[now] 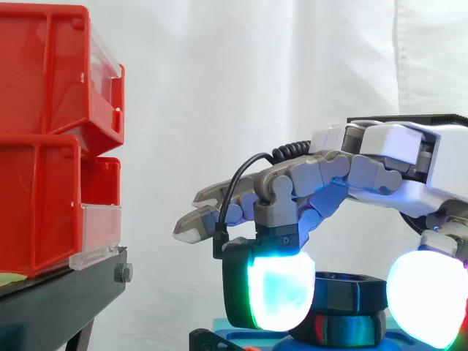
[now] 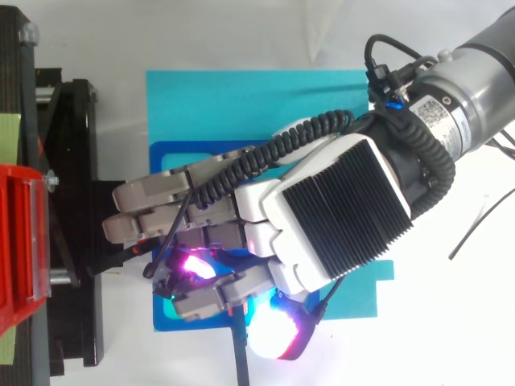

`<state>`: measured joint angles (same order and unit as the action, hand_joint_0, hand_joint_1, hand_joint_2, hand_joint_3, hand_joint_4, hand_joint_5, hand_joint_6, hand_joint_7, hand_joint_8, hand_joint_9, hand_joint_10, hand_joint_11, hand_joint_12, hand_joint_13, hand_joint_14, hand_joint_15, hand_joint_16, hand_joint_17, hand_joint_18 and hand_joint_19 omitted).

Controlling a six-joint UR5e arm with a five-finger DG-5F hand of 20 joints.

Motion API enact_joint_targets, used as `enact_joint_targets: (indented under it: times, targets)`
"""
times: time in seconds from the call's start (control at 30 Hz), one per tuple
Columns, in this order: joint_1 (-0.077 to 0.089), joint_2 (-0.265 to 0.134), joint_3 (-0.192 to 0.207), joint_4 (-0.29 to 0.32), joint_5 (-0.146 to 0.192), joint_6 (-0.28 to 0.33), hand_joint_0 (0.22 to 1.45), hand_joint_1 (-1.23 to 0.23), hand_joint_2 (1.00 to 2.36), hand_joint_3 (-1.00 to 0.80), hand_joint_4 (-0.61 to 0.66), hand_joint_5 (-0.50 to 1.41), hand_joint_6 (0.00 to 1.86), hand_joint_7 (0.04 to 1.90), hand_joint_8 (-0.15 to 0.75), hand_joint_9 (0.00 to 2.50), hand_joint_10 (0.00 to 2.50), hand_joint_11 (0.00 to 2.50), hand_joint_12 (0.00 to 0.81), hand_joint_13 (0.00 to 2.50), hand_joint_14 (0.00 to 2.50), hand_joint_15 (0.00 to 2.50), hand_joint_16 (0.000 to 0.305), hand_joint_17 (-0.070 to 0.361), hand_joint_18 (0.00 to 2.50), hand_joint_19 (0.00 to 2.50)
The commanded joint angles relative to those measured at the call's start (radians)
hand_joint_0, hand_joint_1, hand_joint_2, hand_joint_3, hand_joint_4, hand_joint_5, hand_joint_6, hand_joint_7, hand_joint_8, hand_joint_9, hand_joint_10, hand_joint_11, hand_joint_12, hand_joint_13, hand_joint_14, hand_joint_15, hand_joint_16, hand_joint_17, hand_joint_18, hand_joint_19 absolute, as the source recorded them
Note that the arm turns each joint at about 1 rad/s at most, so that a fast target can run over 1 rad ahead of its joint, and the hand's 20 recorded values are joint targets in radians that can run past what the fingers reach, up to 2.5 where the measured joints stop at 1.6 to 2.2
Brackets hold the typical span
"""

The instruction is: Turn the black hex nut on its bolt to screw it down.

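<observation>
Looking straight beneath the hand, you find the black hex nut, axis upright, on the blue base near the cyan mat's lower edge. Two curled fingertips appear to pinch it from opposite sides, the others outstretched.

Red bins sit stacked on a black stand at far left, a white curtain behind. A turquoise sheet lies centre-frame.
</observation>
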<state>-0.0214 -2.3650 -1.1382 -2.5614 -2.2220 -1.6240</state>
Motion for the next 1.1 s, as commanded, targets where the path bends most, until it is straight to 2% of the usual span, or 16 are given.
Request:
enact_joint_targets:
  times: [0.0, 0.17, 0.27, 0.5, 0.73, 0.87, 1.07]
  targets:
    - [0.000, 0.000, 0.000, 0.001, -0.007, 0.009, 0.52, -0.38, 1.00, -0.50, 0.25, -0.04, 0.50, 1.31, 0.290, 0.97, 0.01, 0.17, 0.353, 0.55, 0.00, 0.01, 0.053, 0.119, 0.44, 0.12]
    - [-0.002, 0.000, 0.000, 0.006, -0.011, 0.010, 0.56, -0.47, 1.00, -0.50, 0.24, -0.04, 0.50, 1.38, 0.283, 0.96, 0.01, 0.19, 0.343, 0.54, 0.00, 0.01, 0.051, 0.115, 0.43, 0.12]
    - [-0.003, 0.000, 0.000, 0.006, -0.011, 0.010, 0.59, -0.50, 1.01, -0.43, 0.23, -0.05, 0.50, 1.41, 0.279, 0.96, 0.01, 0.21, 0.340, 0.54, 0.00, 0.02, 0.050, 0.113, 0.42, 0.13]
    - [-0.008, 0.001, 0.002, 0.012, -0.018, 0.010, 0.59, -0.51, 1.01, -0.42, 0.24, -0.05, 0.50, 1.40, 0.278, 0.96, 0.01, 0.22, 0.339, 0.54, 0.00, 0.02, 0.050, 0.112, 0.42, 0.13]
    - [-0.012, 0.001, 0.002, 0.027, -0.021, 0.010, 0.58, -0.50, 1.00, -0.48, 0.25, -0.05, 0.50, 1.38, 0.279, 0.97, 0.01, 0.21, 0.342, 0.54, 0.00, 0.02, 0.050, 0.113, 0.42, 0.13]
    - [-0.015, 0.001, 0.002, 0.029, -0.028, 0.010, 0.58, -0.53, 1.00, -0.46, 0.26, -0.06, 0.50, 1.44, 0.281, 0.97, 0.01, 0.23, 0.342, 0.55, 0.00, 0.02, 0.050, 0.113, 0.44, 0.13]
    - [-0.019, 0.001, 0.002, 0.026, -0.042, 0.010, 0.58, -0.56, 1.01, -0.44, 0.27, -0.10, 0.59, 1.28, 0.287, 0.97, 0.01, 0.27, 0.346, 0.55, 0.00, 0.02, 0.050, 0.113, 0.44, 0.13]
